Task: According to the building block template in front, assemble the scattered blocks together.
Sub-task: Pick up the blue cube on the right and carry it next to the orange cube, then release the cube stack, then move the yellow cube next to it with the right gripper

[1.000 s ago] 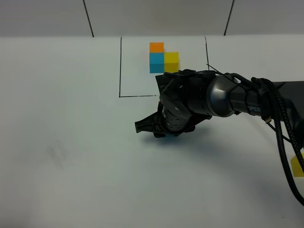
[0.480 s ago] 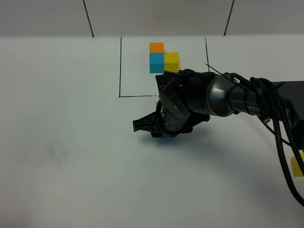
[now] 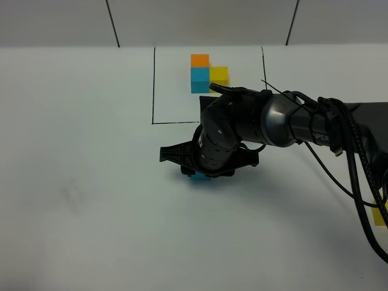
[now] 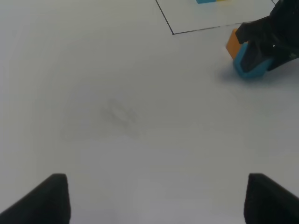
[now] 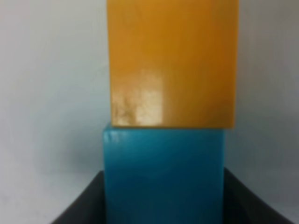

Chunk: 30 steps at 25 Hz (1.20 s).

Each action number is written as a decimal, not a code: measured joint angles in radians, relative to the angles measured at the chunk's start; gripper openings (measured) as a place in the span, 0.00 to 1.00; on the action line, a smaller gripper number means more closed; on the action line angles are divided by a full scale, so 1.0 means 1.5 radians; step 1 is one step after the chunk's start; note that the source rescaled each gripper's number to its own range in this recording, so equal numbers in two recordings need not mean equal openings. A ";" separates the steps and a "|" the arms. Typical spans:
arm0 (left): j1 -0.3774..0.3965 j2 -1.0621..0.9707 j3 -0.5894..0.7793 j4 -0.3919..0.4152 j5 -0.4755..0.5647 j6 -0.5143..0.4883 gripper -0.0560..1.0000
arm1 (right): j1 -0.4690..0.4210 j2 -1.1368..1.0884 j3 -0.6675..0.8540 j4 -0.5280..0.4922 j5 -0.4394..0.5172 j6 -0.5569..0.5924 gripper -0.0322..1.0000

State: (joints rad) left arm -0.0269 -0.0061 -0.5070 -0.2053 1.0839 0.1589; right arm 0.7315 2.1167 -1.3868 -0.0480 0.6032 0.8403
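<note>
My right tool gripped the blue cube, touching the orange cube, on the bench; my left tool hung open. Arm lettering showed only "PER".

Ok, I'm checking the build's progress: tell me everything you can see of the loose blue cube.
The loose blue cube is a plain, smooth, slightly glossy sky-blue block, plastic by its look. It appears to rest on the white table just outside the template outline, mostly hidden under the right hand in the high view. Dark fingers flank two of its sides. One face sits flush against the loose orange cube, which lies on the template side.
</note>
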 joint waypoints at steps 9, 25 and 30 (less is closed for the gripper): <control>0.000 0.000 0.000 0.000 0.000 0.000 0.67 | 0.000 0.001 0.000 -0.059 0.012 0.005 0.03; 0.000 0.000 0.000 0.000 0.000 0.000 0.67 | 0.000 0.005 0.000 -0.071 0.024 0.007 0.35; 0.000 0.000 0.000 0.000 0.000 -0.001 0.67 | 0.000 -0.014 0.000 -0.099 0.039 0.006 0.47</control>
State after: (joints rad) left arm -0.0269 -0.0061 -0.5070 -0.2053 1.0839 0.1580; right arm 0.7315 2.0958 -1.3868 -0.1960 0.6616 0.8486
